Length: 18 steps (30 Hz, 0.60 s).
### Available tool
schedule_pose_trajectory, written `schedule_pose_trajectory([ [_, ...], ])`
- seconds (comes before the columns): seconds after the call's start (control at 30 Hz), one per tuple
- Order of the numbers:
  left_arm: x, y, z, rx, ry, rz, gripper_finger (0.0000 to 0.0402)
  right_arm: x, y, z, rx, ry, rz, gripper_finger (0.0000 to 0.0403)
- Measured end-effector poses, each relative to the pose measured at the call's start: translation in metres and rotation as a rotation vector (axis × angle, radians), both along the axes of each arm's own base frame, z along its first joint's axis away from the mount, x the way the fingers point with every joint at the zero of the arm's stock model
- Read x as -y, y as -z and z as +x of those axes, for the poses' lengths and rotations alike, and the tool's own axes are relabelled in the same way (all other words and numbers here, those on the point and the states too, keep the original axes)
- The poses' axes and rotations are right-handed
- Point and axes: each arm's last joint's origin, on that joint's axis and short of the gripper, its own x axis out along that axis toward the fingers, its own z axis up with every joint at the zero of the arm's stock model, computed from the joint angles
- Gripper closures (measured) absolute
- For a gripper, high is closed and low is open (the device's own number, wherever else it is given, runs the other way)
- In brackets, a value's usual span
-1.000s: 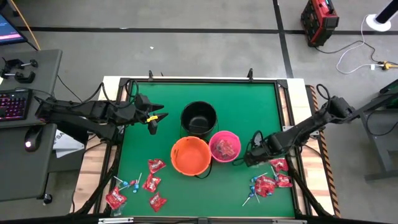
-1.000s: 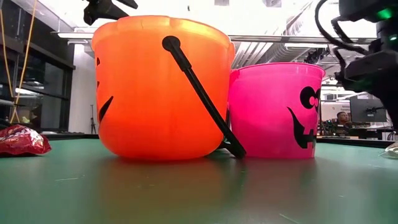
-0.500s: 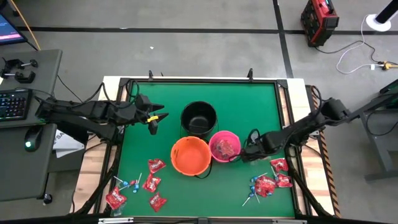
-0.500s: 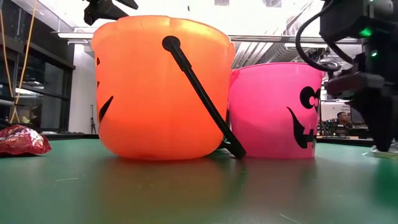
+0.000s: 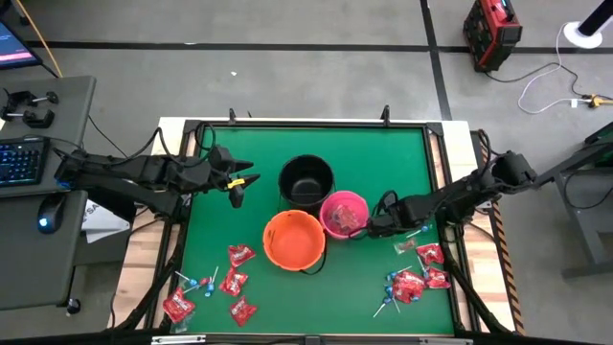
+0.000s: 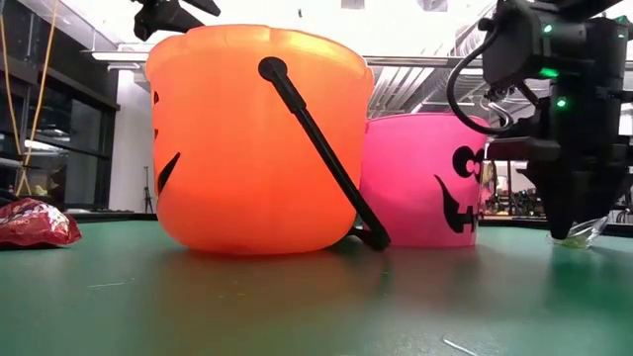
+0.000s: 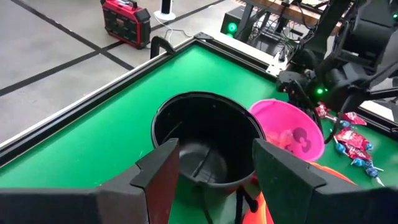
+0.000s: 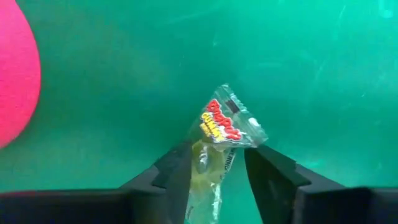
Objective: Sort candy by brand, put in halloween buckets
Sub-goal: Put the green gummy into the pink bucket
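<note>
- While the left gripper [image 5: 236, 189] hangs idle over the mat with its fingers spread wide and nothing between them, the black pail [image 7: 205, 140] stands just ahead of its tips.
- Just past that pail from the same gripper sits the pink pail [image 5: 343, 215], touching the orange pail [image 5: 294, 240]; both are smooth, glossy plastic with black jack-o'-lantern faces and thin black handles.
- Well off to that gripper's side, near the table's front edge, lie red packets [image 5: 237, 282] and blue-headed lollipops [image 5: 199, 284], flat and crinkly beside thin white sticks.
- Further right, the right gripper [image 5: 369, 230] sits low beside the pink pail, its fingers [image 8: 177, 174] closing on a clear, crinkled wrapper with red lettering [image 8: 219, 146] that stands up between them.
- To do this well, the squeeze should land on the wrapper's body rather than its loose top flap; thin film likely slips, so the grip ought to be firm before any lift.
- Judging by the red pieces already in the pink pail, a different brand probably belongs elsewhere, so the print should be checked against each pail's contents.
- Behind that gripper, a second heap of red packets [image 5: 421, 273] and lollipops [image 5: 391, 297] waits on the felt-like green mat [image 5: 383, 163].
</note>
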Motion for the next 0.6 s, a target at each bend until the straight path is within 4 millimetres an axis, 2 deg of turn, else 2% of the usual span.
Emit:
schedule_pose_trajectory([
  [0.07,0.0,0.0,0.0,0.0,0.0,0.0,0.0206,0.001,0.0,0.0,-0.008,-0.021,0.01,0.0299],
  [0.17,0.0,0.0,0.0,0.0,0.0,0.0,0.0206,-0.003,-0.003,-0.002,-0.034,-0.089,0.042,0.0375],
  [0.2,0.0,0.0,0.0,-0.001,0.0,0.0,0.0206,-0.006,-0.006,-0.003,-0.043,-0.117,0.054,0.0388],
  [0.3,0.0,0.0,0.0,-0.003,0.0,0.0,0.0206,-0.015,-0.021,-0.01,-0.12,-0.181,0.085,0.039],
  [0.43,0.0,0.0,0.0,-0.003,0.001,0.001,0.0206,-0.025,-0.054,-0.023,-0.186,-0.227,0.033,0.0398],
  [0.53,0.0,0.0,0.0,-0.003,0.0,0.0,0.0206,-0.028,-0.082,-0.022,-0.053,-0.201,-0.039,0.04],
  [0.6,0.0,0.0,0.0,0.004,-0.007,-0.014,0.0206,-0.028,-0.101,-0.013,0.138,-0.189,-0.124,0.04],
])
